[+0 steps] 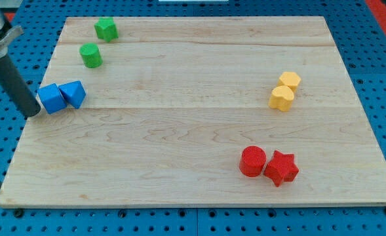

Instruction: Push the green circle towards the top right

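Note:
The green circle (91, 55) stands near the board's top left. A second green block, star-like (105, 29), lies just above and right of it. My tip (33, 114) is at the board's left edge, touching or just left of a blue cube (51, 98). It is well below and left of the green circle. The dark rod rises from the tip to the view's top left.
A blue triangle (73, 94) touches the blue cube's right side. A yellow hexagon (289, 81) and a yellow heart-like block (281, 98) sit at the right. A red circle (252, 161) and a red star (282, 168) sit at the bottom right. The wooden board (193, 131) lies on blue pegboard.

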`<state>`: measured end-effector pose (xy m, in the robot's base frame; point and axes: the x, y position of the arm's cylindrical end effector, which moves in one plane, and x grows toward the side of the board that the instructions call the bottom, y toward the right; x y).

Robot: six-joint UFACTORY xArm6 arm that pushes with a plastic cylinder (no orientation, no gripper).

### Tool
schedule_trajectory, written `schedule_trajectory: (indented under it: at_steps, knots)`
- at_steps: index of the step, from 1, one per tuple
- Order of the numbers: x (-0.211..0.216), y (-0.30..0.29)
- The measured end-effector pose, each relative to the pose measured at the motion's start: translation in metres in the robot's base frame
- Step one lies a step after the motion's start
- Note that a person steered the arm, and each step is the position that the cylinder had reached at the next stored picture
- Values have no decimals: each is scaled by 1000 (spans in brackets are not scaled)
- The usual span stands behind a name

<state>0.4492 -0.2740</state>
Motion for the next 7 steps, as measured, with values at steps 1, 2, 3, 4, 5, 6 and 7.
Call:
schedule_trajectory:
  at_steps: [1, 2, 3, 4, 5, 6, 7]
  knots:
    - [-7, 23]
    - [-11, 29]
    - [-28, -30]
    - [-66, -17]
    - [-111, 23]
    - [-136, 74]
    - [-142, 141]
